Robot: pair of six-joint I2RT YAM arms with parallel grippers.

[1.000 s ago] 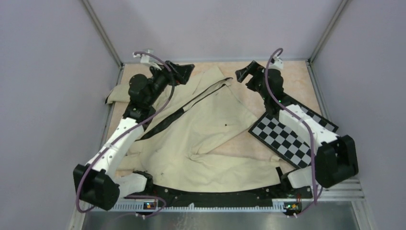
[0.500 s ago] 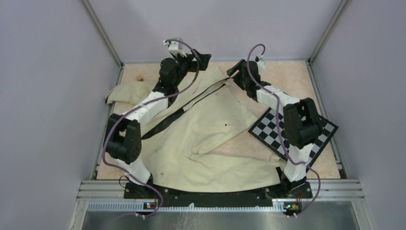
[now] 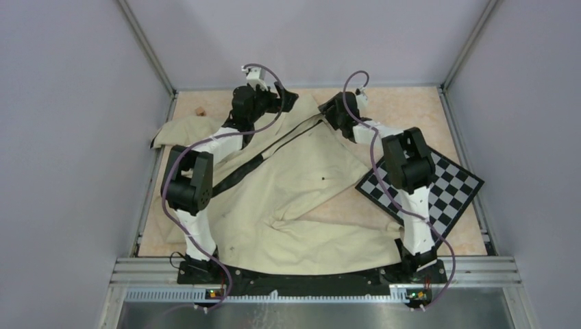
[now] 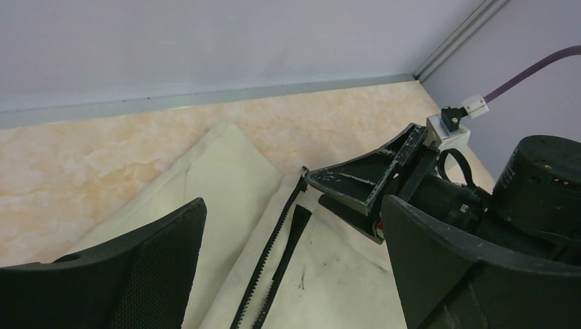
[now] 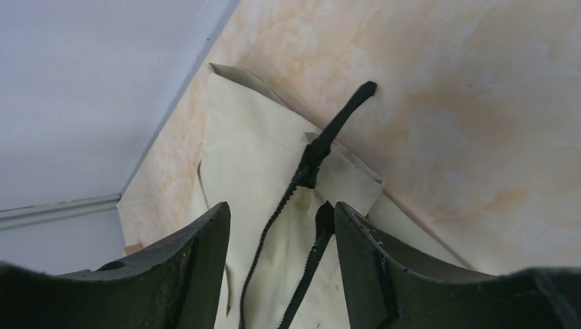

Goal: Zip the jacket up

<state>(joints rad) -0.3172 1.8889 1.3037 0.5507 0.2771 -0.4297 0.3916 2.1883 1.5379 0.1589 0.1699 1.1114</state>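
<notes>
The jacket (image 3: 294, 199) lies spread flat over most of the table (image 3: 418, 110), its collar end towards the far wall. Its black zipper strip (image 3: 240, 173) runs on a diagonal from the near left up to the far middle, and everything turns on that far end. The right gripper (image 3: 334, 108) reaches in towards it from the right, at a slant. In its own wrist view the two toothed halves (image 5: 301, 178) run up between its fingers (image 5: 205, 233), and the black tab (image 5: 346, 113) at the tip lies just beyond them on bare tabletop. Its jaws stand partly apart, straddling the strip, and I see nothing pinched between them yet. Whether that tab is the slider or only tape, I cannot tell. The left gripper (image 3: 288, 99) sits just across the strip on the other side, gaping at its widest and holding nothing. From its wrist view, one right finger (image 4: 356, 179) reaches right up to the strip's end. The right arm looks the better placed to take hold, and any pull would have to follow the diagonal.
</notes>
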